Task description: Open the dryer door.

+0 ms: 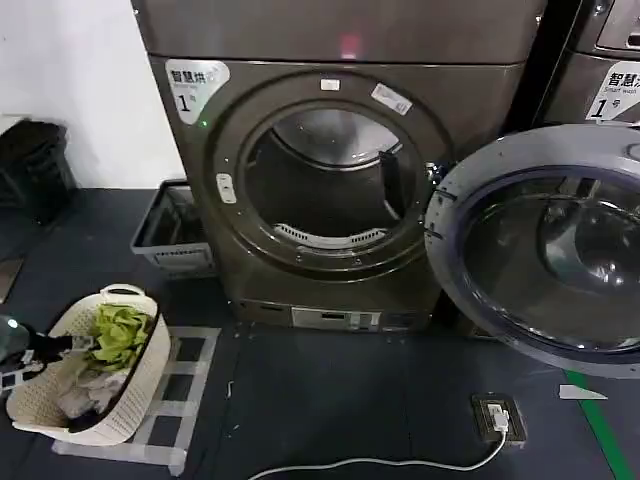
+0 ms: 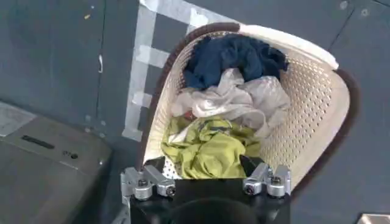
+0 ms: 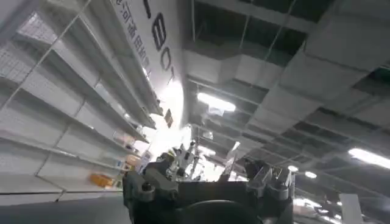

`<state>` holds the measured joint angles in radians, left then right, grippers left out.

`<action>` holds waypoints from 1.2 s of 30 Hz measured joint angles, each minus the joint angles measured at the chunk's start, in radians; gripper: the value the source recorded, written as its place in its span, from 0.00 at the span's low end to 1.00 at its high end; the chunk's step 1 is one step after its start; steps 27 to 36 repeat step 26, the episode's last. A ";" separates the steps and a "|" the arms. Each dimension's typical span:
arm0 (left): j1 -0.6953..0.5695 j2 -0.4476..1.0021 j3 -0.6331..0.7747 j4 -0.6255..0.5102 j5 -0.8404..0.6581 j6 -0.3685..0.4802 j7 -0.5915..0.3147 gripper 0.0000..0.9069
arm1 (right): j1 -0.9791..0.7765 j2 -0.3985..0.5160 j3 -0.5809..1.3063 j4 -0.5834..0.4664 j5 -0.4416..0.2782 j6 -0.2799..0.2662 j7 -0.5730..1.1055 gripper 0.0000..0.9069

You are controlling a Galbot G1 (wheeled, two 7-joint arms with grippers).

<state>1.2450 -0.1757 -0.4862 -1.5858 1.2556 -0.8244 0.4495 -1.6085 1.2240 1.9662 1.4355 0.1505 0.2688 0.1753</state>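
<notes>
The door [image 1: 545, 250] stands swung fully open at 3 o'clock of the drum [image 1: 325, 180]; the task looks done. Left claw [image 2: 206, 182] hangs spread and empty above the basket [image 2: 317, 91]; right claw's [image 3: 210, 182] state I cannot tell.

dryer [image 1: 330, 190] label [image 1: 195, 85]: "1" | second machine [image 1: 600, 60] label [image 1: 612, 92]: "1", "Smart wash"

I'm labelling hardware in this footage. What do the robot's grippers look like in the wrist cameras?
Both look alike: a black body with silver metal finger mounts fastened by visible bolts. The left gripper shows its mounts over the laundry basket; the right gripper shows the same black-and-silver build.
</notes>
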 joint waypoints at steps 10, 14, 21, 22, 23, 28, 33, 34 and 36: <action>0.021 -0.001 -0.006 0.013 0.019 0.001 0.000 1.00 | -0.007 0.007 0.002 0.003 -0.002 0.008 -0.004 1.00; 0.023 -0.002 -0.009 0.023 0.029 0.001 0.000 1.00 | -0.007 0.006 0.004 0.003 -0.003 0.005 -0.007 1.00; 0.023 -0.008 -0.013 0.049 0.032 0.001 0.000 1.00 | -0.007 0.006 0.004 -0.001 -0.003 0.005 -0.008 1.00; 0.023 -0.008 -0.013 0.053 0.031 0.001 0.000 1.00 | -0.007 0.006 0.004 -0.001 -0.004 0.005 -0.008 1.00; 0.023 -0.008 -0.013 0.057 0.030 0.001 0.000 1.00 | -0.006 0.006 0.004 -0.001 -0.004 0.005 -0.009 1.00; 0.023 -0.008 -0.013 0.064 0.028 0.001 0.000 1.00 | -0.006 0.006 0.004 -0.001 -0.004 0.004 -0.009 1.00; 0.023 -0.008 -0.013 0.064 0.028 0.001 0.000 1.00 | -0.006 0.006 0.004 -0.001 -0.004 0.004 -0.009 1.00; 0.023 -0.008 -0.013 0.064 0.028 0.001 0.000 1.00 | -0.006 0.006 0.004 -0.001 -0.004 0.004 -0.009 1.00; 0.023 -0.008 -0.013 0.064 0.028 0.001 0.000 1.00 | -0.006 0.006 0.004 -0.001 -0.004 0.004 -0.009 1.00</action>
